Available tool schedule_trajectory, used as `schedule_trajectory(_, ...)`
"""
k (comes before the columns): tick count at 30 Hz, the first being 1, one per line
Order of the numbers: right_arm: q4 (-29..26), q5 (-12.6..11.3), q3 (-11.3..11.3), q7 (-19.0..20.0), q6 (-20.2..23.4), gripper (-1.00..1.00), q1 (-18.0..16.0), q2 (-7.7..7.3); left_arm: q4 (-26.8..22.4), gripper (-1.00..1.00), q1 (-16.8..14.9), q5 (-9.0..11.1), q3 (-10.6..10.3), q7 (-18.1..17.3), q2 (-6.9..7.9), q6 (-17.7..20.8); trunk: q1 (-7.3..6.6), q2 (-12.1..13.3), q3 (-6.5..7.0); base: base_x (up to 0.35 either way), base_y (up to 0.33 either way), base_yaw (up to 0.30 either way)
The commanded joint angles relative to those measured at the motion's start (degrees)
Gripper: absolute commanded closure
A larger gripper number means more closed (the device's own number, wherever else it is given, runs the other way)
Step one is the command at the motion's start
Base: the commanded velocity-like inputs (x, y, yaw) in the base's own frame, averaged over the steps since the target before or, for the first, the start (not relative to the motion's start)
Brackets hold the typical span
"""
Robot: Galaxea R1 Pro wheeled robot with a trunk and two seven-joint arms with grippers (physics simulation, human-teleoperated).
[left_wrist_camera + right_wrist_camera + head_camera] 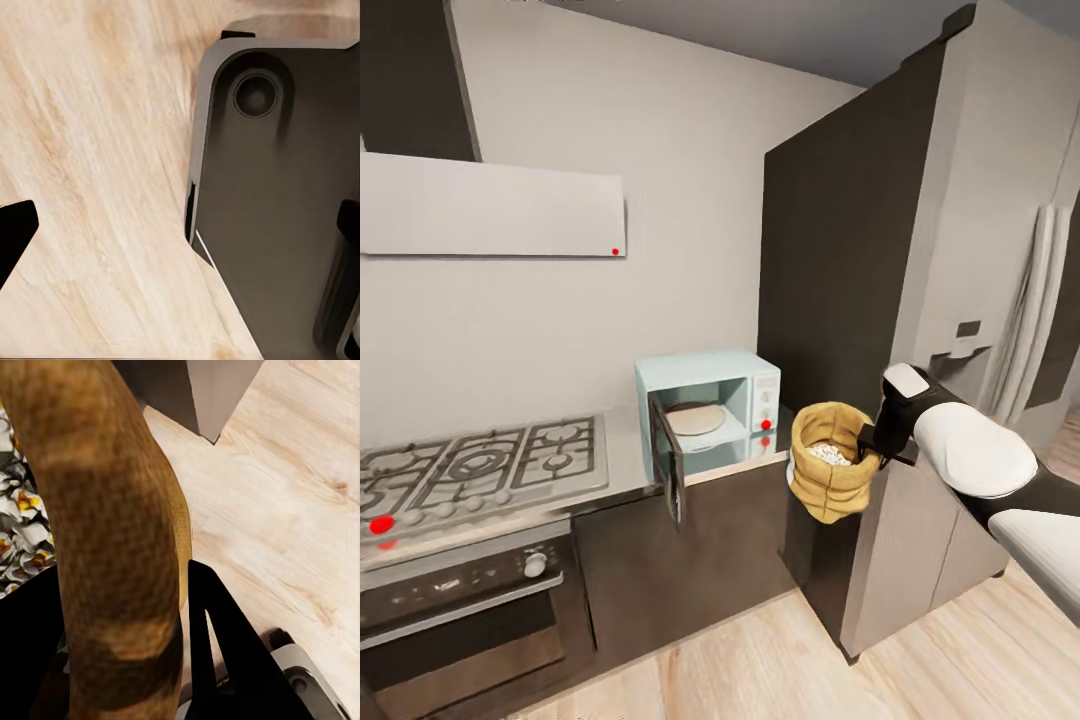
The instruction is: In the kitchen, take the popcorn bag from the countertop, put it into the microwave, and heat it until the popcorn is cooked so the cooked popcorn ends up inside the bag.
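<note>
The popcorn bag [830,478], a tan sack with a thick rolled rim, hangs in the air just right of the countertop's [628,440] end, over the floor. My right gripper [872,440] is shut on its rim from the right. Whitish popcorn [828,453] fills the bag. In the right wrist view the rolled rim [112,532] runs between the black fingers [217,645], with popcorn [19,525] beside it. The pale blue microwave [745,385] stands on the countertop with its dark door [668,462] swung open and a round plate inside. My left gripper [180,225] is open over the wooden floor.
A steel gas hob [480,465] lies left of the microwave, above a built-in oven [470,590]. A white hood [490,205] hangs on the wall. A tall dark cabinet [840,250] rises right behind the bag. The robot's dark base [277,210] is under the left gripper.
</note>
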Motion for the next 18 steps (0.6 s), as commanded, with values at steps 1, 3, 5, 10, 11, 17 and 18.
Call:
schedule_trajectory(1, 0.0, -0.6, 0.1, -0.5, 0.2, 1.00, 0.0, -0.02, -0.1, -1.00, 0.0, 0.0, 0.4, 0.1, -0.03, 0.2, 0.02, -0.1, -0.09, 0.008, -0.008, 0.281)
schedule_trajectory(3, 0.5, -0.6, 0.1, -0.5, 0.2, 1.00, 0.0, 0.00, -0.1, -1.00, 0.0, 0.0, 0.4, 0.1, -0.02, 0.2, 0.02, -0.1, -0.09, 0.003, -0.004, 0.281)
schedule_trajectory(5, 2.4, -0.6, 0.0, -0.5, 0.2, 1.00, 0.0, -0.02, -0.1, -1.00, 0.0, 0.0, 0.4, 0.1, -0.03, 0.2, 0.02, -0.1, -0.09, 0.001, -0.001, 0.281)
schedule_trajectory(10, 3.9, -0.6, 0.0, -0.5, 0.2, 1.00, 0.0, -0.02, -0.1, -1.00, 0.0, 0.0, 0.4, 0.0, -0.02, 0.2, 0.02, -0.1, -0.09, 0.000, 0.000, 0.281)
schedule_trajectory(11, 4.0, -0.6, 0.0, -0.5, 0.2, 1.00, 0.0, -0.02, -0.1, -1.00, 0.0, 0.0, 0.4, 0.1, -0.03, 0.2, 0.02, -0.1, -0.09, 0.000, 0.000, 0.281)
schedule_trajectory(17, 4.0, -0.6, 0.0, -0.5, 0.2, 1.00, 0.0, -0.01, -0.1, -1.00, 0.0, 0.0, 0.4, 0.1, -0.07, 0.2, 0.02, -0.1, -0.09, 0.000, 0.000, 0.281)
schedule_trajectory(18, 4.0, -0.6, 0.0, -0.5, 0.2, 1.00, 0.0, -0.02, -0.1, -1.00, 0.0, 0.0, 0.4, 0.1, -0.07, 0.2, 0.02, -0.1, -0.09, 0.000, 0.000, 0.281)
